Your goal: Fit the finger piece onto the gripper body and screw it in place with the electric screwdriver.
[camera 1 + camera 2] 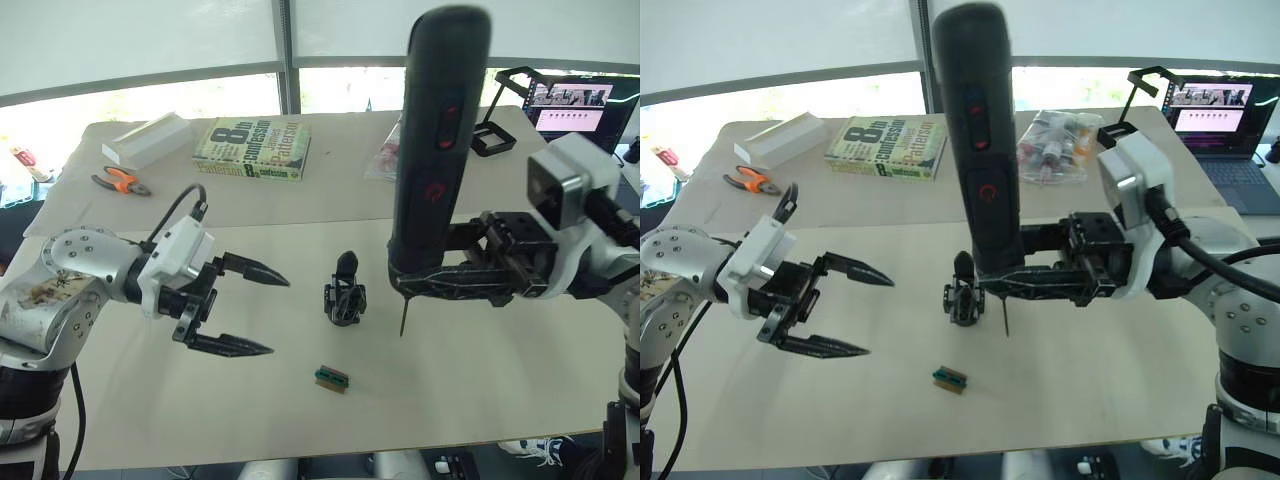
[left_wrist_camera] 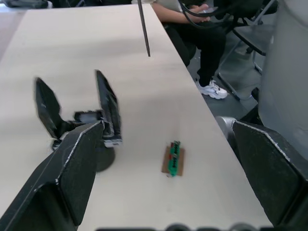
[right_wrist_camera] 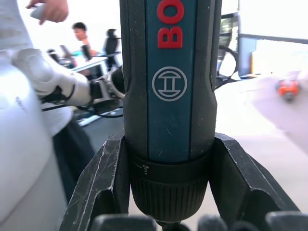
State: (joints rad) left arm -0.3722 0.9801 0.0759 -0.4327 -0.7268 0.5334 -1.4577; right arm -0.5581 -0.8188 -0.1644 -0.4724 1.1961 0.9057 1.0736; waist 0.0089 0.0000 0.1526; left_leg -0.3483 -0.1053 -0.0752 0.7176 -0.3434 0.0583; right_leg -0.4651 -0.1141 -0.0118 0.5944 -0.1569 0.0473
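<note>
My right gripper [image 1: 432, 282] is shut on the electric screwdriver [image 1: 437, 150] near its lower end and holds it upright. The thin bit [image 1: 403, 318] points down at the table just right of the gripper body [image 1: 344, 292], well above the surface. The gripper body stands at the table's middle. In the left wrist view it [image 2: 96, 125] shows two pointed black fingers standing up, and I cannot tell the finger piece apart from them. My left gripper [image 1: 277, 315] is open and holds nothing. It hovers to the left of the body, pointing at it.
A small green-and-brown block [image 1: 332, 379] lies near the front edge. On the far table lie a book [image 1: 255, 148], a white box [image 1: 148, 140], orange pliers [image 1: 122, 181] and a plastic bag [image 1: 1055, 148]. A laptop [image 1: 572, 105] sits back right. A seated person [image 2: 202, 29] is beside the table.
</note>
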